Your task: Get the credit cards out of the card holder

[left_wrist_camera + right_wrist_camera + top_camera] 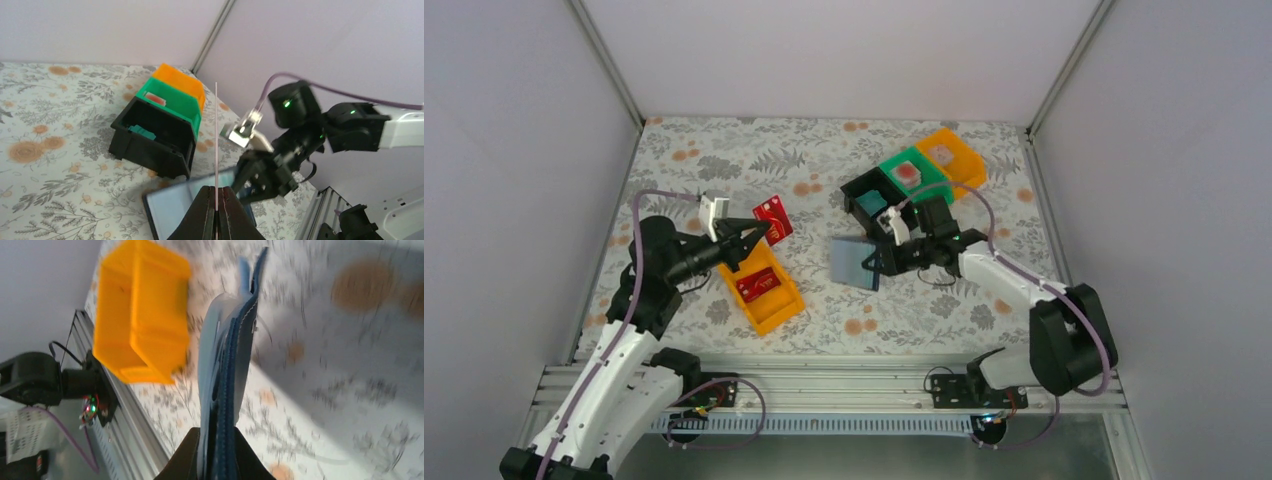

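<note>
The left gripper [759, 232] is pinched shut on a red credit card [774, 218] (edge-on to its own wrist camera), well apart from the card holder [856, 262], which the right gripper [882, 258] clamps. The step in hand looks like a handover: the right gripper needs to let go of the card holder, then take the card from the left.

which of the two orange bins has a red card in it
The lone orange bin by the left arm; a red card lies inside it. The other orange bin, ending the row beside the green bin, holds something pale.
</note>
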Robot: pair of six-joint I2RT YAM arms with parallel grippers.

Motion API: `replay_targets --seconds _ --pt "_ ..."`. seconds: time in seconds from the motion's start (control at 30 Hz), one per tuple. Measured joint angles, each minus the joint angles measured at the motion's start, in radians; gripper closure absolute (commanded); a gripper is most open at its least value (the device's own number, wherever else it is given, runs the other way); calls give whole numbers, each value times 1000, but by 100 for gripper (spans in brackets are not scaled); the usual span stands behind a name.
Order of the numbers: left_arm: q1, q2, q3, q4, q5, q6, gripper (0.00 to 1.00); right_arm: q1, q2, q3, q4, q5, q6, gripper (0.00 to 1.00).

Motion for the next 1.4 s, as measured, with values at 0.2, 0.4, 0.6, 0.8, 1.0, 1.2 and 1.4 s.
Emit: replay_targets --seconds 0.2,0.4,0.6,0.8,1.0,1.2,1.4 --pt "0 -6 -8 39 24 -20 98 0 80 -83 -53 -18 14 44" --pt "0 -16 -23 68 61 -22 98 -7 83 -8 -156 245 76 13" --pt "0 -30 -26 130 134 -24 98 21 -130 175 -157 416 92 10" --pt "0 -36 -45 197 222 -22 98 182 -372 171 152 141 23 1" --pt "-1 -35 -50 224 294 -14 98 315 -305 180 337 55 -24 8" --pt "-14 -26 -53 246 334 13 98 369 -115 258 327 25 -70 44" --pt "-31 -9 -63 249 340 31 98 385 -59 272 300 -56 -105 96"
